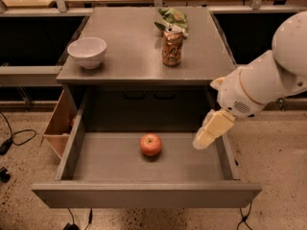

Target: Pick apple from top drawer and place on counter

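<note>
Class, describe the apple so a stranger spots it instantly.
Find the open top drawer below the counter. The apple lies mid-floor inside it, left of the gripper hanging over the drawer's right side. It alone is small, round and red.

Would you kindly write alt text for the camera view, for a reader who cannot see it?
A red apple lies alone in the open top drawer, with the gripper hanging near the drawer's right wall. On the counter stand a white bowl and a drink can.
</note>
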Tool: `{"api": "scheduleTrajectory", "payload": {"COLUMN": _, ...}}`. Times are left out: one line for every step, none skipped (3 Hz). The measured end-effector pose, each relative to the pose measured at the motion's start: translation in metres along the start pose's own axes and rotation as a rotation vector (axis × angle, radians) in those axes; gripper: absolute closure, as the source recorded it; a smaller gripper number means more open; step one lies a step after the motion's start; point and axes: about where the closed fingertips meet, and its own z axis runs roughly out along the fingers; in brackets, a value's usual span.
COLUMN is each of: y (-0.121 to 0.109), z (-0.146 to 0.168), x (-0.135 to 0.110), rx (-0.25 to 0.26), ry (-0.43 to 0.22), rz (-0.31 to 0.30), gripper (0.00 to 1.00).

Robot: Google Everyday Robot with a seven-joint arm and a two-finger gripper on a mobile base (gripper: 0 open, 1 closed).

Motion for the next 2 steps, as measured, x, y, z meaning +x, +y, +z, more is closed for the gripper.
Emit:
{"api": "scheduleTrajectory", "payload": {"y": 0.009, "z": 0.05, "x": -0.01, "rx": 0.003, "ry": -0.084, "rz": 0.091, "gripper": 0.0}}
{"api": "scheduleTrajectory", "payload": {"y": -0.004, "z": 0.053, "x": -0.018, "rx": 0.062, "ry": -0.118, "rz": 0.094, "gripper": 0.0}}
